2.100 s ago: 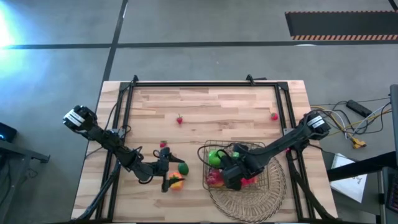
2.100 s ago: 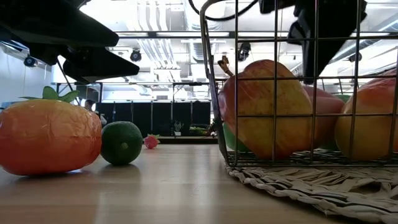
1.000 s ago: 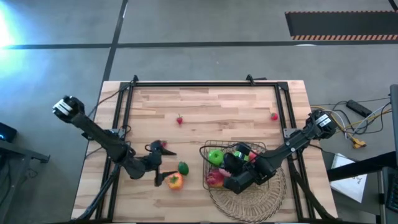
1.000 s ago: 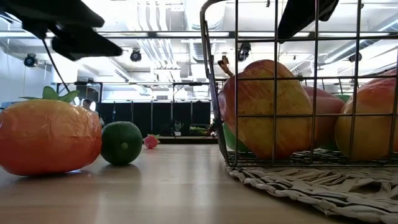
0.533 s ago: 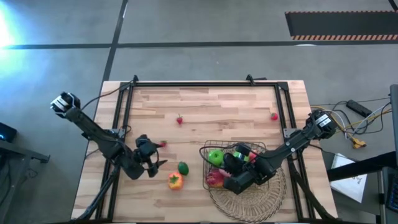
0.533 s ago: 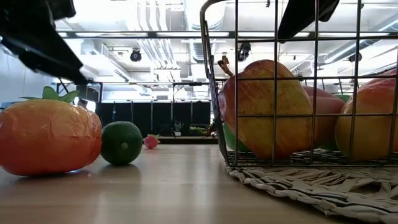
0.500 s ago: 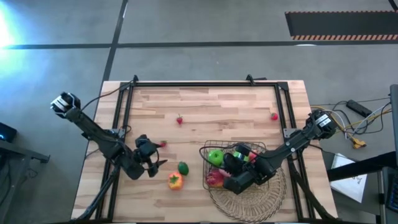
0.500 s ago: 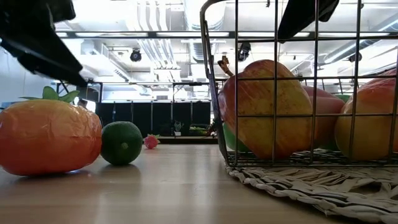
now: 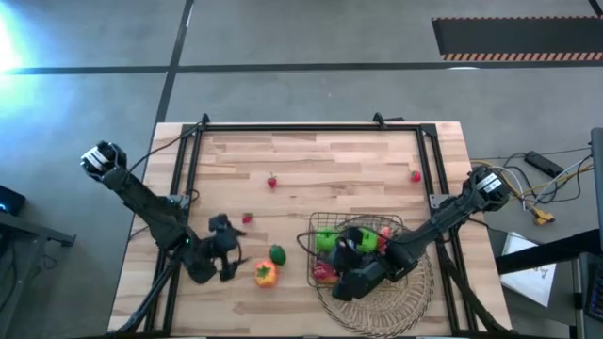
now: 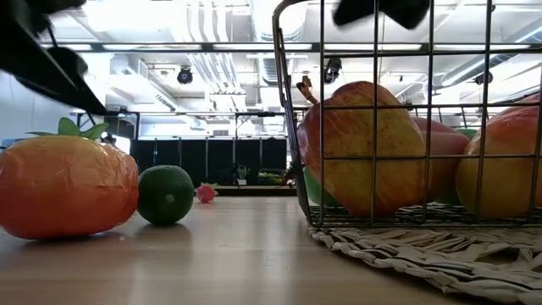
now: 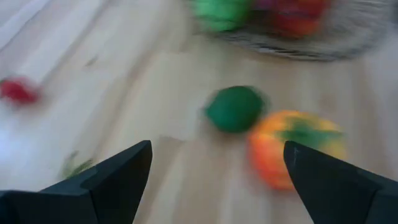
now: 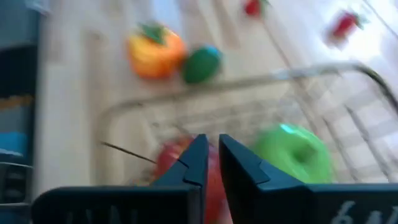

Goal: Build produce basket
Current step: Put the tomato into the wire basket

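- Picking up the toy food should be easy, I think, because the pieces look small and light, like hollow plastic.
- The round ones look smooth, so they may roll or slip. A good grab would be across the middle, from above.
- The wire basket [image 9: 325, 226] looks stiff and thin. It would be best to leave it where it is and drop things in from over its rim.
- It sits near the front right of the table [image 9: 311, 155], on a flat round straw mat [image 9: 377, 301]. Its wires are dark grey and make an open grid.
- Inside it are two green apples [image 9: 326, 240] and some red and pink fruit [image 9: 325, 271]. From table height, a big red and yellow apple [image 10: 360, 148] shows through the wires.
- Outside, just left of the basket, lie an orange fruit with a green top [image 9: 266, 274] and a little green lime [image 9: 277, 254]. They are close together and touching.
- Three tiny red berries are still on the table: one near the middle [image 9: 272, 181], one by the right edge [image 9: 415, 175], and one by the left arm [image 9: 247, 217].
- The left gripper [image 9: 226, 254] hangs just left of the orange fruit. Its fingers are wide open and hold nothing.
- The right gripper [image 9: 353, 247] is over the basket. Its fingers are almost together, with only a thin gap, and nothing is between them.
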